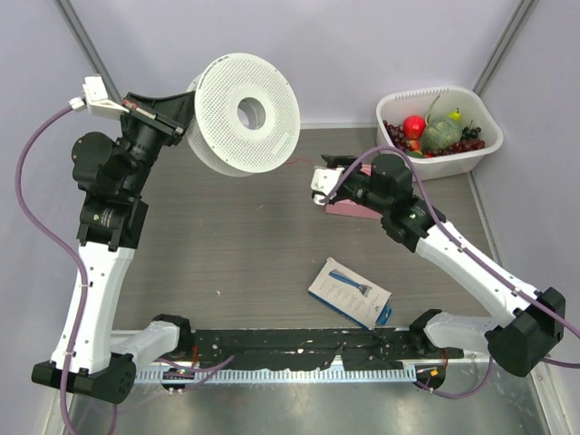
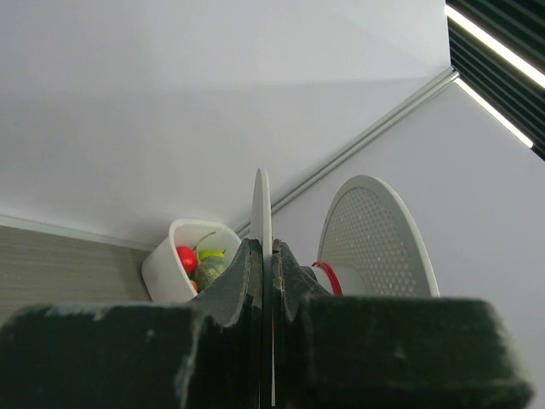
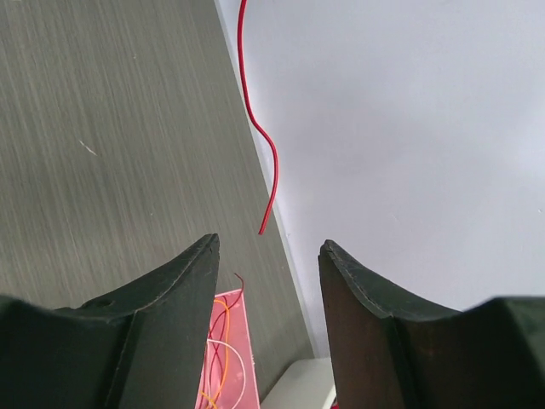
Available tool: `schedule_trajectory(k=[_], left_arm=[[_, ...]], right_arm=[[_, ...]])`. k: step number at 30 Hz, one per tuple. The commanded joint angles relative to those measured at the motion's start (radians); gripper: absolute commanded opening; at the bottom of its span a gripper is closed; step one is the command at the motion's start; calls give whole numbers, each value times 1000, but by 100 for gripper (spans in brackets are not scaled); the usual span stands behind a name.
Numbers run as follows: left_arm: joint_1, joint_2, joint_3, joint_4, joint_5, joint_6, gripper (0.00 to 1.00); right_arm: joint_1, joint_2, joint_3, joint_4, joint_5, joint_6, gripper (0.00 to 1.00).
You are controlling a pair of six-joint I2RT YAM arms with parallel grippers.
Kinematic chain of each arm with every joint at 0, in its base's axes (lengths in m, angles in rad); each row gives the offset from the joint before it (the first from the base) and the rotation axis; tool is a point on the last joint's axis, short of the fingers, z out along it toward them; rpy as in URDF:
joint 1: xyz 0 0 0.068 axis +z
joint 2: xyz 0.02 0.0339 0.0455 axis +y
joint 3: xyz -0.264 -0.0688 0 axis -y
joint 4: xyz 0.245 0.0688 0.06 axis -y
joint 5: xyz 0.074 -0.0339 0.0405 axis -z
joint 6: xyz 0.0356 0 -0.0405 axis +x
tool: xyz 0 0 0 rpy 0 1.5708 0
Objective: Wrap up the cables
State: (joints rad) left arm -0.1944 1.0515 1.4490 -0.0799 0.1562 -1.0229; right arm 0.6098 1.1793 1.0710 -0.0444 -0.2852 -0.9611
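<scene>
Right wrist: wire beyond empty, parted right fingers (left fingers tight on spool)

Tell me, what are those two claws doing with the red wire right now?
Left gripper shut on spool rim. Right gripper open, empty. Wire end hangs loose just ahead of its jaws. Nothing seen in the way.

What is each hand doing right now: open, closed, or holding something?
Left hand: closed on the rim of the white spool.
Right hand: open, holding nothing; the red wire hangs just ahead.
</scene>
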Motion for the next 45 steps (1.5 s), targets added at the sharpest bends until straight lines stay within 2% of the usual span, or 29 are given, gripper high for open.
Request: schedule_trajectory(k=[1,13,20,26,38,45], left_arm=[[4,-33,10,83,11,-45,0],[4,-41,-9,83,-4,-22,0],[3,-41,-16,83,-7,-13,0],[4,-36,-13,83,-4,-13,0],[4,-36,-12,83,-3,-9,0],[4,-33,-13,83,0,-17,0]], right_arm=[[5,29,44,75,14,-47,55],[48,105,83,103,75,-19,43],[67,106,90,100,92,-13,40],[68,128,112,95,118,-8,32],[67,152,122,86,119,-10,31],[70,155,130,83,121,-4,26]])
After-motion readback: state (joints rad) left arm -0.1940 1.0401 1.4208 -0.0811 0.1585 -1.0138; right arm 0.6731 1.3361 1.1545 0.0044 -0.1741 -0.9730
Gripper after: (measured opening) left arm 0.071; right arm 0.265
